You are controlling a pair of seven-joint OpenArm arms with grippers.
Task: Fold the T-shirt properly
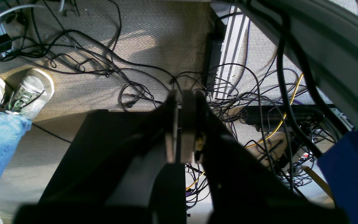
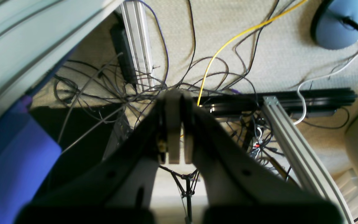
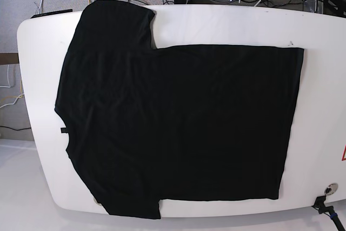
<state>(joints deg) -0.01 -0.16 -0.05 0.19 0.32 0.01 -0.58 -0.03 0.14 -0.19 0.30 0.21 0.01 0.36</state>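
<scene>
Both parked off the table, over the floor cables: my left gripper (image 1: pixel 182 124) and right gripper (image 2: pixel 176 130) are clenched on nothing. T-shirt (image 3: pixel 178 128) lies flat and unfolded on the white table (image 3: pixel 319 25), collar at 9 o'clock, hem at 3. I'd pinch both sleeve-side corners evenly and fold without dragging. No containers visible.

Both grippers are black, wedge-shaped, with flat grey pads: left gripper (image 1: pixel 182 124), right gripper (image 2: pixel 176 124), round holes in its shells.
</scene>
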